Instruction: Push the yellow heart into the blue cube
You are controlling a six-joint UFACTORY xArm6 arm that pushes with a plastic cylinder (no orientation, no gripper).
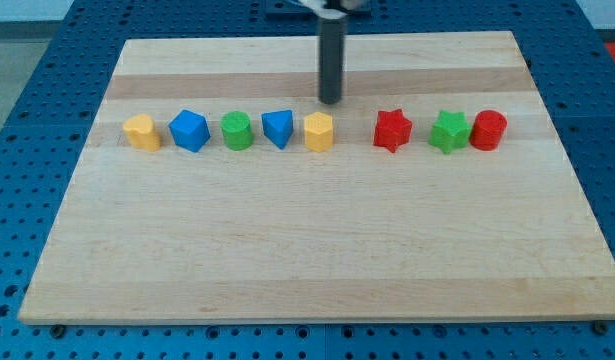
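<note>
Sitting far toward the view's left (beside blue cube (189, 131)), yellow heart (141, 132) from my tip (331, 101).

Bright even overhead light, soft short shadows, slightly blurred, no glare

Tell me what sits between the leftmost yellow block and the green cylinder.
In the camera view, just the blue cube sits between the yellow heart and the green cylinder.

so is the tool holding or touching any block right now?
Nothing is held. My tip is a bare rod end, standing apart just toward the view's top from the yellow hexagonal block, touching no block.
</note>
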